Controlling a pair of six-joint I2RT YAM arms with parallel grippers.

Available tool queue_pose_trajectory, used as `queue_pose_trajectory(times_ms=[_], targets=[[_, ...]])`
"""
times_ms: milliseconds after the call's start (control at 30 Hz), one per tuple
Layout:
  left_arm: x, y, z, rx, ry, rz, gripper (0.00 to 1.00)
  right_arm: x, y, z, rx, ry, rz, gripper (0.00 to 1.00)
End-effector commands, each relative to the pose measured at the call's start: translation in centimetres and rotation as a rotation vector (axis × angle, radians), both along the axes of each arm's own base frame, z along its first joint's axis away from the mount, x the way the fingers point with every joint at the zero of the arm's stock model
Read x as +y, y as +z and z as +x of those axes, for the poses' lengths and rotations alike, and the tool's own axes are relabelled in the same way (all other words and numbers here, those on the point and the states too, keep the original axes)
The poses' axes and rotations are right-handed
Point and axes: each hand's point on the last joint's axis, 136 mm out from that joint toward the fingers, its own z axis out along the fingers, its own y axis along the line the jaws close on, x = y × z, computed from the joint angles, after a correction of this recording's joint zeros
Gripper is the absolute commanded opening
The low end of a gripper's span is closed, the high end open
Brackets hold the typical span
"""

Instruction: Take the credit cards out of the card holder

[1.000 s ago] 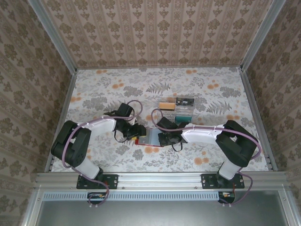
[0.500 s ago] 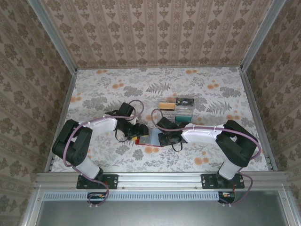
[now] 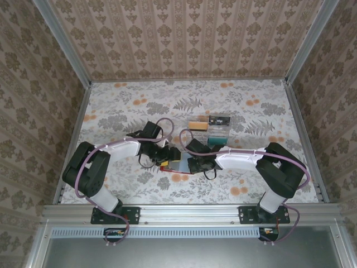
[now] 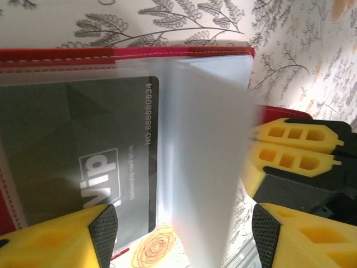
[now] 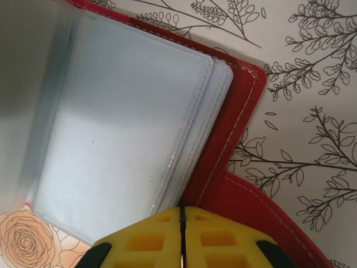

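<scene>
The red card holder (image 3: 178,162) lies open on the table between both grippers. In the left wrist view a dark VIP credit card (image 4: 78,156) sits inside a clear sleeve of the card holder (image 4: 111,53). An empty clear sleeve page (image 4: 206,162) stands up between the fingers of my open left gripper (image 4: 184,231), apart from both pads. My right gripper (image 5: 181,226) is shut, its tips pressing on the red cover (image 5: 234,139) beside empty sleeves (image 5: 122,134). Its yellow fingers (image 4: 290,151) show at the holder's right side. A tan-gold card (image 3: 194,124), a black card (image 3: 219,119) and a teal card (image 3: 218,133) lie behind the holder.
The floral tabletop (image 3: 128,106) is walled on three sides by patterned panels. A red tab (image 5: 262,206) of the holder sticks out toward the right gripper. An aluminium rail (image 3: 189,212) runs along the near edge by the arm bases.
My left gripper has opened wider and slid a little to the right over the open holder. The right arm and the holder have stayed put.
</scene>
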Motion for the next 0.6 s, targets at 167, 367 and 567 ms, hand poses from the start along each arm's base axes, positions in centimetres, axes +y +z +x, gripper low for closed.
queue_pose_trajectory(times_ms=[167, 367, 567], targets=[[-1.3, 1.9, 0.1, -0.017, -0.028, -0.072, 0.68, -1.3, -2.1, -1.0, 0.051, -0.024, -0.039, 0.09], [-2.6, 2.9, 0.3, -0.026, -0.058, -0.091, 0.66, -2.2, -1.2, -0.6, 0.009, -0.078, -0.019, 0.10], [-4.3, 2.8, 0.1, -0.020, -0.090, -0.091, 0.65, -4.1, 0.1, -0.6, -0.026, -0.130, 0.007, 0.10]])
